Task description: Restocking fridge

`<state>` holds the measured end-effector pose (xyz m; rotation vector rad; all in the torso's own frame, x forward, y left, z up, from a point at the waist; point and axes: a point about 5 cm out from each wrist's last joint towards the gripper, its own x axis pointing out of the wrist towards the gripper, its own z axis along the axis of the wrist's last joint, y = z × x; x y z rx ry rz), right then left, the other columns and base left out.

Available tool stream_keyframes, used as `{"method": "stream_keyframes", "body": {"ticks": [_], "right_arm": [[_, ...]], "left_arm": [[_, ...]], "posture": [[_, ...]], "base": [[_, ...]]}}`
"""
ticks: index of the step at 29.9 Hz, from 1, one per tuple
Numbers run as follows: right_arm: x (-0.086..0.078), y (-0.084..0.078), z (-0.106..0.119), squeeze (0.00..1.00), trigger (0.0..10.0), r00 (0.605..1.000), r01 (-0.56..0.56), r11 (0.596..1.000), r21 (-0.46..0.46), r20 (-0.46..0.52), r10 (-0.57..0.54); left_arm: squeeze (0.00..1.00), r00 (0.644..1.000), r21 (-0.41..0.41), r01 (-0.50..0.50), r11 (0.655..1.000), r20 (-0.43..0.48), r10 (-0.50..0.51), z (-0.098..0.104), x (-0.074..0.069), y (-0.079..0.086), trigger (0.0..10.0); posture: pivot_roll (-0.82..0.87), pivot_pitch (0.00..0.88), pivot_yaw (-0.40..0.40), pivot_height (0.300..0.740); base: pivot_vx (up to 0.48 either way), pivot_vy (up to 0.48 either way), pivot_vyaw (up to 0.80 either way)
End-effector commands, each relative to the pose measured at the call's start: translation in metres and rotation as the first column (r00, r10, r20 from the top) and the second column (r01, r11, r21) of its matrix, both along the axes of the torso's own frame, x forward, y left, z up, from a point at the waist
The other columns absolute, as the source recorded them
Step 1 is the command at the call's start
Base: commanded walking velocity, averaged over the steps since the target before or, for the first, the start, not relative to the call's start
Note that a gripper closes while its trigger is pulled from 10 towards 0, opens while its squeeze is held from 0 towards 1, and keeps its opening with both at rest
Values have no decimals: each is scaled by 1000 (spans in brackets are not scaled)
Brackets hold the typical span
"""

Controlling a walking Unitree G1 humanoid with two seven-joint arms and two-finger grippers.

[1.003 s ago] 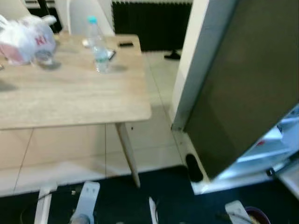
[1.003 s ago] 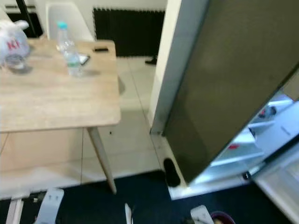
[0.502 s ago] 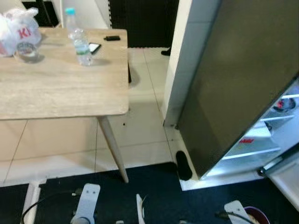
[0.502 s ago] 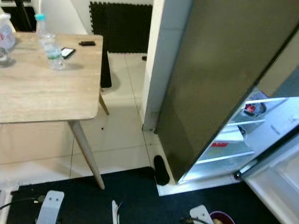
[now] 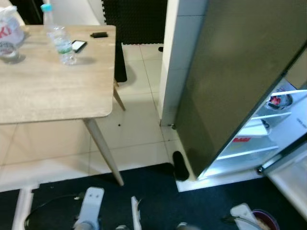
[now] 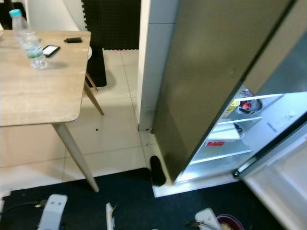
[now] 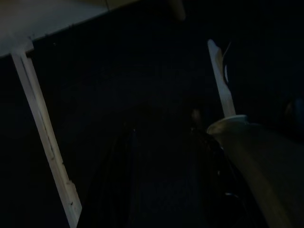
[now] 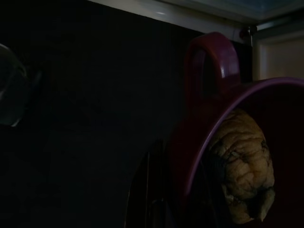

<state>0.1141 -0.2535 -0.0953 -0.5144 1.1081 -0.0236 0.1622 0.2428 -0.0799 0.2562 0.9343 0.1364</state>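
From the robot's head, an open fridge (image 6: 268, 129) stands to the right, its door (image 5: 240, 76) swung open to the right and its lit shelves (image 6: 225, 143) holding a few packaged items. A wooden table (image 5: 53, 91) sits to the left, with a water bottle (image 5: 56, 34) and a phone (image 5: 78, 46) near its far right corner. A dark mat (image 5: 158, 201) covers the floor below.

The left wrist camera is very dark; the left gripper (image 7: 161, 190) hangs over the mat, and its fingers are apart.

In the right wrist view, the right gripper (image 8: 178, 190) appears clamped on the rim of a red bowl (image 8: 218, 118) holding a wrinkled, tan piece of food (image 8: 244, 166), low beside the fridge's base.
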Motion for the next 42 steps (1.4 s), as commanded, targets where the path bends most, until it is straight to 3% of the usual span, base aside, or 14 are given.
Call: {"method": "stream_keyframes", "body": {"ticks": [1, 42], "right_arm": [[0, 0, 0, 0, 10000, 1000, 17, 1000, 1, 11, -17], [1, 1, 0, 0, 10000, 1000, 16, 1000, 2, 14, -16]], "left_arm": [[0, 1000, -6, -3, 1000, -19, 3, -3, -5, -2, 10000], [0, 1000, -4, 2, 1000, -16, -2, -2, -3, -3, 10000]], "posture": [[-48, 78, -74, 740], [-48, 76, -74, 740]], "base": [[0, -281, 0], [0, -338, 0]]}}
